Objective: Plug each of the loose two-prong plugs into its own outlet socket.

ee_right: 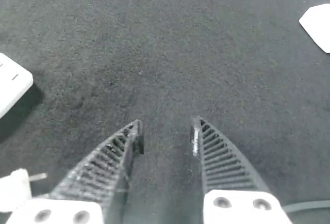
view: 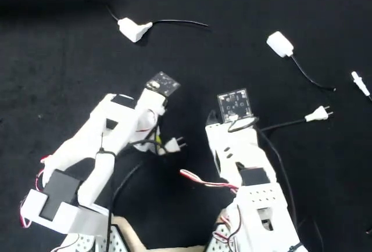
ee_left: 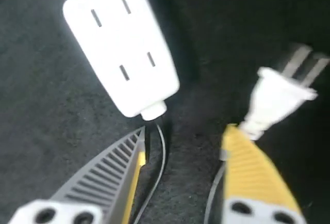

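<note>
In the left wrist view a white outlet block [ee_left: 121,46] with two slotted sockets lies on the black cloth just past my left gripper [ee_left: 185,131]. The gripper is open. A white two-prong plug [ee_left: 281,92] lies at the tip of its yellow finger [ee_left: 252,175], prongs pointing away, and a thin black cord [ee_left: 162,157] runs between the fingers. From above, this plug [view: 174,144] lies beside the left arm. My right gripper [ee_right: 166,126] hangs open over bare cloth. Another plug [view: 318,113] lies to the right, and a third plug [view: 360,82] lies near the right edge.
Two more white blocks with black cords lie at the back, one to the left [view: 133,29] and one to the right [view: 280,43]. In the right wrist view a white block's corner [ee_right: 10,87] and a white piece [ee_right: 317,20] sit at the edges. Red-white wires [view: 203,181] loop between the arms.
</note>
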Controlling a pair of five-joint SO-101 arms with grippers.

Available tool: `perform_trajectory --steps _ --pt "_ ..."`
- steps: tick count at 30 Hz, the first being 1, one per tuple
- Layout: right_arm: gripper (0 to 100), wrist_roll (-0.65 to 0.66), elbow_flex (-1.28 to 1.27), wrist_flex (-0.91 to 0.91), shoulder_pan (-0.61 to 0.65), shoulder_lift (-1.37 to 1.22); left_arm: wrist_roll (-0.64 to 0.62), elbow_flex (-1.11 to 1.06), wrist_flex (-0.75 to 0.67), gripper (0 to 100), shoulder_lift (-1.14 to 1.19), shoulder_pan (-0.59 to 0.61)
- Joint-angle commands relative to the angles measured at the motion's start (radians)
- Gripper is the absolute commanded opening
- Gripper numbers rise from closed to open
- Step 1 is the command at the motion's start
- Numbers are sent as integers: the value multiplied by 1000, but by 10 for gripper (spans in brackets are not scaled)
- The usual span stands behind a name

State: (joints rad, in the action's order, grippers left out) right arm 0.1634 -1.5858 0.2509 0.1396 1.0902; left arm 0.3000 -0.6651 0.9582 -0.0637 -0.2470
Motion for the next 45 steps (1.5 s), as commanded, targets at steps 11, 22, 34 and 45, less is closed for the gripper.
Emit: perform_trajectory --steps 11,22,34,45 --pt "156 11 2 -43 -11 18 9 489 356 300 -12 56" --pt "156 8 2 -44 -12 18 163 518 615 300 -2 -194" --pt "156 -32 8 -43 -74 24 186 154 270 300 0 -266" --pt "156 -34 16 -49 -92 24 232 -22 14 285 0 -188"
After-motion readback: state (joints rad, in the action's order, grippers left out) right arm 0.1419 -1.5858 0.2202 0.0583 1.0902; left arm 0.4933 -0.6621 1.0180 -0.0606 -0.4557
